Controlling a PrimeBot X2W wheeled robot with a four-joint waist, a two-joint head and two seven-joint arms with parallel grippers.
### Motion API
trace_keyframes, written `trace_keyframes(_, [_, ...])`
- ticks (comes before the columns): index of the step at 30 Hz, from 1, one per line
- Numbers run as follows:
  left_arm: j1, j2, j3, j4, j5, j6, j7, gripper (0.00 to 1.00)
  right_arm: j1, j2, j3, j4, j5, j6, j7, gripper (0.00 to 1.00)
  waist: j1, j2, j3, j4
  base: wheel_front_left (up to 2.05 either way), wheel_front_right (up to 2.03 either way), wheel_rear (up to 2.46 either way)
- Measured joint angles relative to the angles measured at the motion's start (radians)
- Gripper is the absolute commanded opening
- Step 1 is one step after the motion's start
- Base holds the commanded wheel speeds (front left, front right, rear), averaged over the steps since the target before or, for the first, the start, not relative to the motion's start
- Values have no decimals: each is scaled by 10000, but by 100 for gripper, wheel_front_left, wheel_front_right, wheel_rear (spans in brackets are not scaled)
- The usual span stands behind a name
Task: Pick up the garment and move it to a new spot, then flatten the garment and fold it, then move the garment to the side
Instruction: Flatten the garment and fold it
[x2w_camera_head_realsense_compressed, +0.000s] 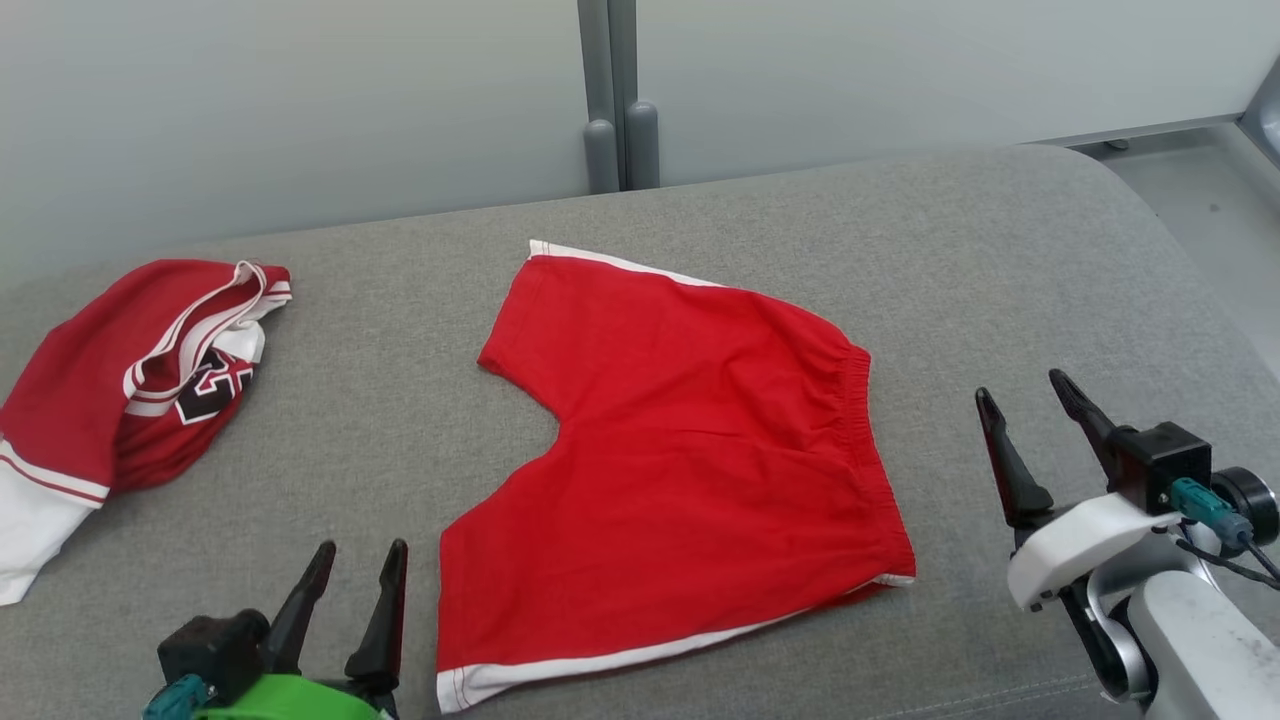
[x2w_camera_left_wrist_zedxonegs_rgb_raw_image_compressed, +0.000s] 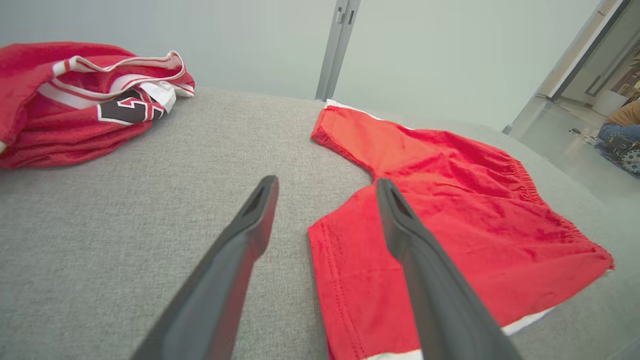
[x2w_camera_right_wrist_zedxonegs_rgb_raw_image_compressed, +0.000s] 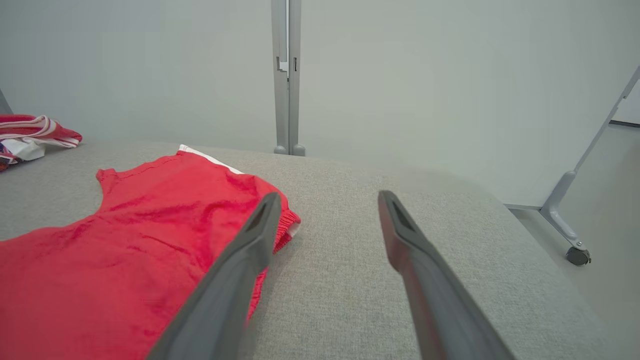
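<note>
Red shorts (x2w_camera_head_realsense_compressed: 690, 460) with white trim lie spread flat on the grey cushioned surface (x2w_camera_head_realsense_compressed: 420, 420), waistband to the right and both legs to the left. My left gripper (x2w_camera_head_realsense_compressed: 362, 565) hovers open just left of the near leg hem, empty; the left wrist view has the shorts (x2w_camera_left_wrist_zedxonegs_rgb_raw_image_compressed: 450, 215) under its right finger. To the right of the waistband my right gripper (x2w_camera_head_realsense_compressed: 1030, 400) stands open and empty. In the right wrist view the shorts (x2w_camera_right_wrist_zedxonegs_rgb_raw_image_compressed: 125, 250) lie to the left of its fingers.
A crumpled red jersey (x2w_camera_head_realsense_compressed: 130, 390) with white stripes and a dark number lies at the far left, also as the jersey (x2w_camera_left_wrist_zedxonegs_rgb_raw_image_compressed: 85, 100). Pale wall panels and a grey post (x2w_camera_head_realsense_compressed: 610, 100) stand behind. The surface's right edge drops to the floor (x2w_camera_head_realsense_compressed: 1200, 200).
</note>
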Motion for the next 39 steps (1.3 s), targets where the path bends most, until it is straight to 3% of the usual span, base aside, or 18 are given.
trace_keyframes(10, [-250, -917, 610, -817, 291, 594, 0, 100, -128, 907, -234, -729, -125, -205, 0, 100, 0, 0, -190, -57, 0, 0, 0])
trace_keyframes(26, [-47, -1239, 665, -968, 1156, 844, 0, 100, 229, 1630, -201, -786, -372, -332, 0, 100, 0, 0, -412, -111, 0, 0, 0])
trace_keyframes(39, [71, -1411, 704, -999, 1354, 846, 0, 100, 242, 1722, -215, -723, -483, -366, 0, 100, 0, 0, -413, -99, 0, 0, 0])
